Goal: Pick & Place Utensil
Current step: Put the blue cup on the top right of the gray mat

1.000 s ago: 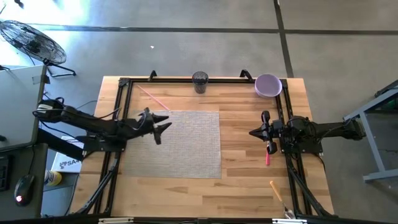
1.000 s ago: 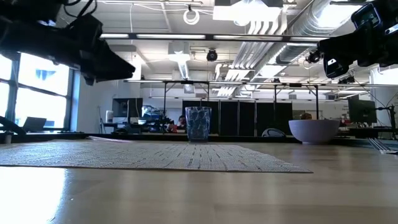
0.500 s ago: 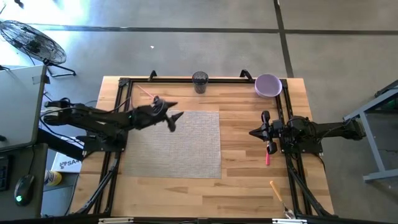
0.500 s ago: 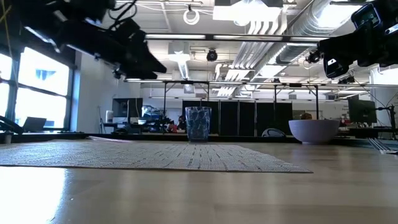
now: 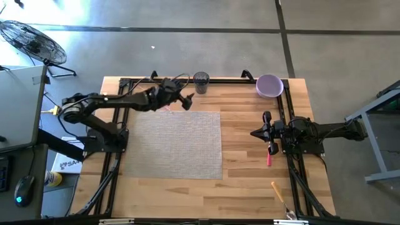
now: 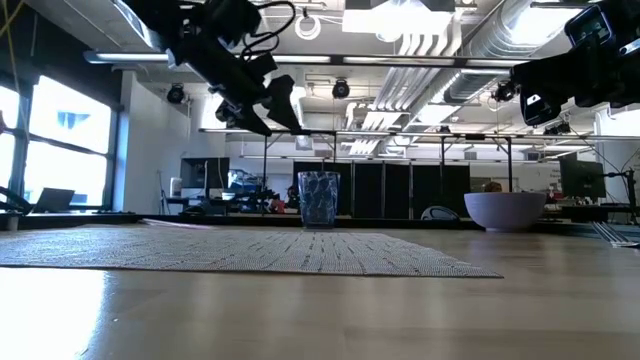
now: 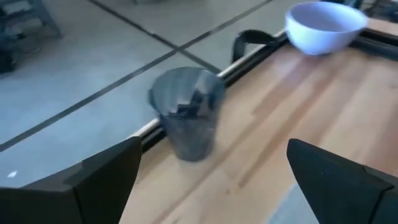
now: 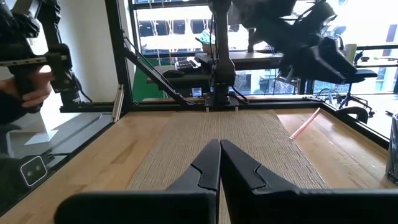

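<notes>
Wooden table (image 5: 250,156), woven mat (image 5: 175,144) at centre, dark cup (image 5: 200,82) at 12 o'clock.
Left hand (image 5: 185,100), fingers apart, hovers beside the cup. Pink utensil (image 5: 150,95) lies at 11 o'clock. Right hand (image 5: 255,133), fingers together, waits at 3 o'clock.

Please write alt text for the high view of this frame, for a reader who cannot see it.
Seen from above, the left gripper reaches with open jaws over the wooden table's far edge, beside a dark translucent cup. A grey woven placemat lies mid-table, a lavender bowl sits at the far right corner, and the right gripper waits at the right side.
</notes>
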### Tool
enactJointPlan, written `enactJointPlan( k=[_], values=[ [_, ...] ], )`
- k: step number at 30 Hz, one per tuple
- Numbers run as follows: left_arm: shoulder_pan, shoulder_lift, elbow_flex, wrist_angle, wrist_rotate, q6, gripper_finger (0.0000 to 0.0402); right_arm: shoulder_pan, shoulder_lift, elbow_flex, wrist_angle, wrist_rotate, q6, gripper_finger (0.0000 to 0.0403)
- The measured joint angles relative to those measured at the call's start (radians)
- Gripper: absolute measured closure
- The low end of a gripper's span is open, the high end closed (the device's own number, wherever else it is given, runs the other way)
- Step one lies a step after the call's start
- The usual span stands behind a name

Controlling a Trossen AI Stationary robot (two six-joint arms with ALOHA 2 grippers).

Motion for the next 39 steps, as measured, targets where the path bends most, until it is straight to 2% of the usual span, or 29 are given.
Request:
enactJointPlan(
  k=[5,13,17,22,25,27,32,36,39],
  values=[
    [0.044,0.021,0.009,0.033,0.092,-0.085,0.0002,0.000,0.000,0.000,0.000,0.000,0.000,0.0399],
    [0.034,0.118,0.009,0.026,0.064,-0.181,0.0002,0.000,0.000,0.000,0.000,0.000,0.000,0.0402],
    [0.034,0.153,0.009,0.018,0.074,-0.127,0.0002,0.000,0.000,0.000,0.000,0.000,0.000,0.0399],
    [0.035,0.168,0.009,0.025,0.235,-0.042,0.0002,0.000,0.000,0.000,0.000,0.000,0.000,0.0400],
    [0.033,0.196,0.011,0.086,0.267,0.003,0.0002,0.000,0.000,0.000,0.000,0.000,0.000,0.0402],
    [0.034,0.211,0.008,0.075,0.249,0.006,0.0002,0.000,0.000,0.000,0.000,0.000,0.000,0.0401],
    [0.034,0.260,0.009,0.050,0.111,0.000,0.0002,0.000,0.000,0.000,-0.002,0.000,0.000,0.0398],
    [0.052,0.268,0.008,0.095,0.117,0.035,0.0002,0.000,0.000,0.000,-0.002,0.000,0.000,0.0401],
    [0.088,0.266,0.009,0.148,0.167,0.098,0.0002,0.000,0.000,0.000,-0.002,0.000,0.000,0.0401]
  ],
)
